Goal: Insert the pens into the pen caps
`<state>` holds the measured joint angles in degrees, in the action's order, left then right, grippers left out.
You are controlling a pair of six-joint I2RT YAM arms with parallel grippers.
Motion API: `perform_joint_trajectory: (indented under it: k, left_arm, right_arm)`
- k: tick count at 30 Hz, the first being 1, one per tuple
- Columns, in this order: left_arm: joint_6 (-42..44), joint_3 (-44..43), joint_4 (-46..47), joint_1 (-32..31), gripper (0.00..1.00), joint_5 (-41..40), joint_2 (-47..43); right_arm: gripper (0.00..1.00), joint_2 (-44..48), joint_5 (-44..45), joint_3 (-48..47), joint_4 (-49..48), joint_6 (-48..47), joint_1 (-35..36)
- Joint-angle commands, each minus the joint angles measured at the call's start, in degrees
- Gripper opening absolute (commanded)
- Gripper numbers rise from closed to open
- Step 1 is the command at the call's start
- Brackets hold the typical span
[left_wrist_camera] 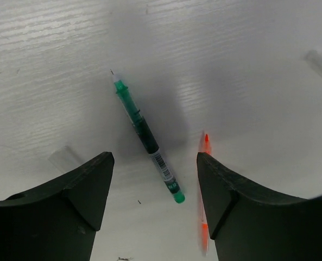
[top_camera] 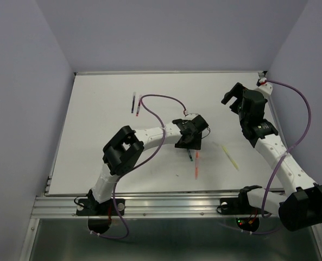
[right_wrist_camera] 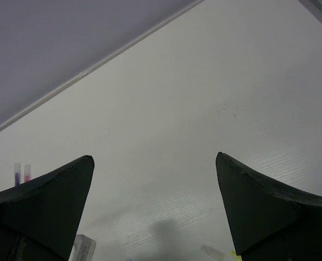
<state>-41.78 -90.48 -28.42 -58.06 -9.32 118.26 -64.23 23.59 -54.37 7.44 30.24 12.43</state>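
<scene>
The green pen [left_wrist_camera: 146,136] lies on the white table, its rear end between the fingers of my left gripper [left_wrist_camera: 154,160], which is open and empty above it. The orange pen [left_wrist_camera: 204,145] lies beside the right finger. In the top view the left gripper [top_camera: 189,140] is over the green pen [top_camera: 189,156], next to the orange pen [top_camera: 196,165]. The pale yellow pen [top_camera: 229,156] lies to the right. The dark blue pen [top_camera: 133,102] and dark red pen [top_camera: 139,106] lie at the back. Pale caps [left_wrist_camera: 65,158] [left_wrist_camera: 319,61] lie on the table. My right gripper [top_camera: 232,98] is open, raised and empty.
The right wrist view shows bare table between the right gripper's [right_wrist_camera: 154,159] fingers, the blue and red pens [right_wrist_camera: 20,173] far left, and a pale cap [right_wrist_camera: 212,252] at the bottom. A purple cable [top_camera: 166,98] loops over the left arm. The table's back edge [top_camera: 166,72] meets the wall.
</scene>
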Motion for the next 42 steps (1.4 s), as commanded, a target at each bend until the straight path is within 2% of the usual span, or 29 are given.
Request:
perform_joint_trajectory:
  k: [1, 8, 9, 11, 12, 13, 26, 29, 30, 36, 42]
  left_arm:
    - [-3.74, -4.0, -5.58, -0.38, 0.72, -4.21, 1.97]
    - [-2.78, -6.29, -6.47, -0.38, 0.55, -3.95, 4.52]
    - [-2.61, -6.29, -6.55, -0.38, 0.49, -3.95, 4.53]
    - [-2.26, -6.12, -6.64, -0.38, 0.44, -3.86, 4.53]
    - [-2.08, -5.85, -6.56, -0.38, 0.37, -3.86, 4.53]
    - [-1.9, -5.68, -6.47, -0.38, 0.35, -3.69, 4.53]
    - [-1.02, -6.46, -7.7, -0.3, 0.25, -4.74, 6.46]
    - [-0.5, -7.34, -7.79, -0.21, 0.11, -5.0, 6.99]
    - [0.11, -7.87, -7.61, -0.21, 0.0, -5.0, 7.07]
    - [5.21, -9.1, -3.75, -0.03, 0.0, -7.89, 2.52]
    - [11.1, -5.43, 3.45, 0.05, 0.0, -12.64, -9.87]
  right_arm:
    - [1.0, 0.24, 1.89, 0.23, -1.12, -0.44, -0.3]
    - [1.0, -0.11, 3.21, 0.14, -1.11, -0.97, -0.3]
    - [1.0, -0.2, 3.39, 0.05, -1.11, -0.97, -0.3]
    - [1.0, -0.29, 3.48, 0.05, -1.2, -0.97, -0.3]
    - [1.0, -0.29, 3.56, -0.03, -1.12, -1.06, -0.3]
    - [1.0, -0.29, 3.74, -0.04, -1.11, -1.06, -0.3]
    - [1.0, 0.94, 4.44, 0.32, -1.03, -1.23, -0.3]
    - [1.0, 1.64, 4.35, 0.4, -1.03, -1.5, -0.3]
    - [1.0, 1.91, 4.44, 0.4, -1.03, -1.59, -0.3]
    - [1.0, 3.58, 1.46, 0.23, -1.11, -2.81, -0.3]
    - [1.0, 6.91, -6.36, 0.23, -1.03, -2.64, -0.3]
